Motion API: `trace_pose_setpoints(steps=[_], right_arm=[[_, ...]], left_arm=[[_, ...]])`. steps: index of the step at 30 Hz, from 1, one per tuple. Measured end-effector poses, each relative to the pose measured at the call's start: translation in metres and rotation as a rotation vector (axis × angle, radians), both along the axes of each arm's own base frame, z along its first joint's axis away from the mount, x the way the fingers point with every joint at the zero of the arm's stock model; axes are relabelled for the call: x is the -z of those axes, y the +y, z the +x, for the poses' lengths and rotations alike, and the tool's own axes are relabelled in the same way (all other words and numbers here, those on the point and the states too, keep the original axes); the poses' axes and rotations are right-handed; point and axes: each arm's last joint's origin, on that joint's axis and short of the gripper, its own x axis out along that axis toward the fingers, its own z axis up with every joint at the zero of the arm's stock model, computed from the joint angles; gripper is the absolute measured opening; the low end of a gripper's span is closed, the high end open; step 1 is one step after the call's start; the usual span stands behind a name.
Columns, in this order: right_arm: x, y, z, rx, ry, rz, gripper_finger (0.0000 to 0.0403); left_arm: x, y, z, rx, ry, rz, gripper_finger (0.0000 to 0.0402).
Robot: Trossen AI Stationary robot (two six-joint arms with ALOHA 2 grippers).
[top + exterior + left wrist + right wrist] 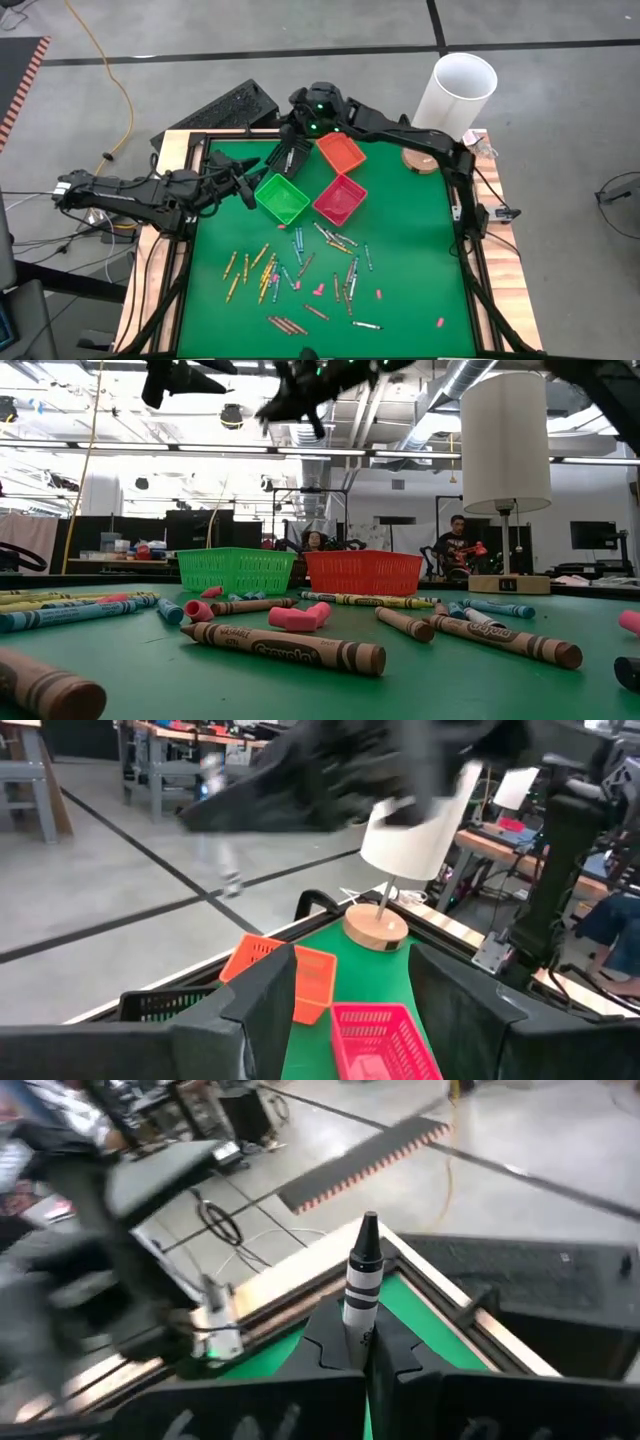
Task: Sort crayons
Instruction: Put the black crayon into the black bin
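Note:
Many crayons (300, 270) lie loose on the green mat (410, 260), toward its near side; they fill the foreground of the low view (285, 648). My right gripper (365, 1345) hangs over the mat's far left (290, 157), shut on a crayon with a black tip and a white-and-black wrapper (362, 1275). My left gripper (245, 182) hovers just left of the green bin (283, 197). It is open (350, 1020) with nothing between its fingers. My right gripper pinches the crayon's lower end (360, 1320) between its two fingers. The crayon runs along the fingers and sticks out past their tips, its black tip (368, 1228) pointing away from the wrist. It is lifted clear of the mat.
An orange bin (341, 152) and a pink bin (340, 198) stand beside the green one at the mat's far middle. A white lamp (455, 90) on a wooden base (425, 160) stands far right. A large black box lies beyond the far edge. Small pink bits (318, 290) lie among the crayons.

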Motion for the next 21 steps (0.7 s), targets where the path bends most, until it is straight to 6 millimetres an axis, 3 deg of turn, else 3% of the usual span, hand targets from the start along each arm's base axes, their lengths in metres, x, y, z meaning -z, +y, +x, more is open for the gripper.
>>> trace_pose_setpoints(steps=[6, 11, 14, 21], right_arm=[[0.06, -0.029, 0.021, 0.058, 0.12, 0.118, 0.0002], [0.099, -0.041, 0.034, 0.079, 0.176, 0.209, 0.0002], [0.119, -0.043, 0.038, 0.088, 0.225, 0.245, 0.0002], [0.144, -0.048, 0.04, 0.137, 0.317, 0.252, 0.0002]], left_arm=[[0.002, 0.002, 0.0, -0.014, 0.009, -0.01, 0.0184], [0.003, 0.003, 0.0, -0.016, 0.016, -0.024, 0.0185], [0.004, 0.003, 0.0, -0.016, 0.018, -0.025, 0.0185], [0.004, 0.003, 0.0, -0.016, 0.017, -0.026, 0.0185]])
